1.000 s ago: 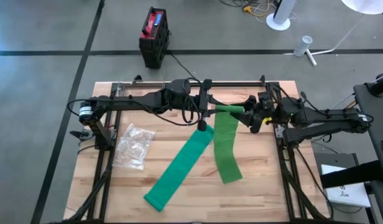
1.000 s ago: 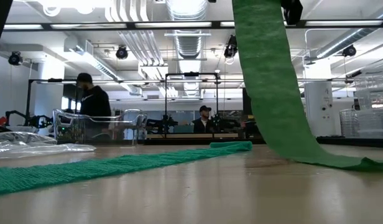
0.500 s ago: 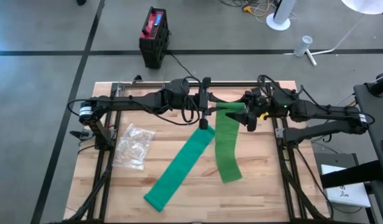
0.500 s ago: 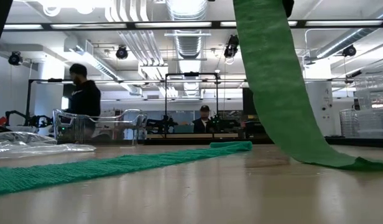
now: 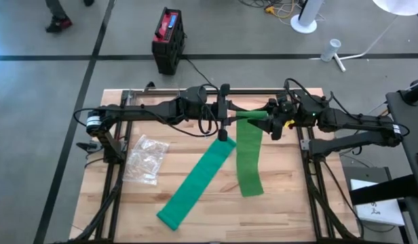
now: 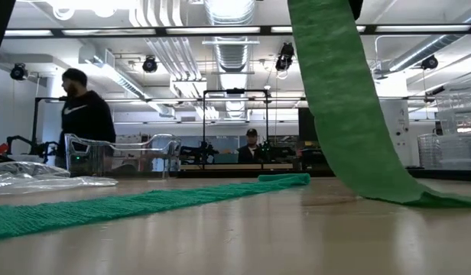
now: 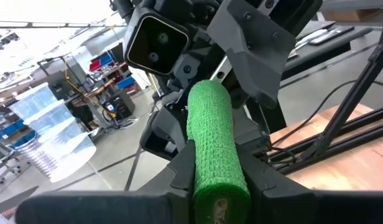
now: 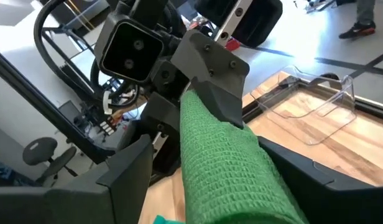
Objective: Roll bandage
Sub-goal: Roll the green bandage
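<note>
Roll: green bandage roll held level above the tabletop's far middle, between both pincers.
Strip: loose bandage hangs from the roll to the wood; a second length lies flat beside it.
Left pincer: clamped on one roll end.
Right pincer: fingers spread around the other end, not visibly pressing.
Bag: clear plastic near the left edge.
Room: person beyond the tabletop.

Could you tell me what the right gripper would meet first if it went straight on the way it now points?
Most likely the left gripper: the rolled green bandage bridges the right gripper to it, though the depth is unclear.
</note>
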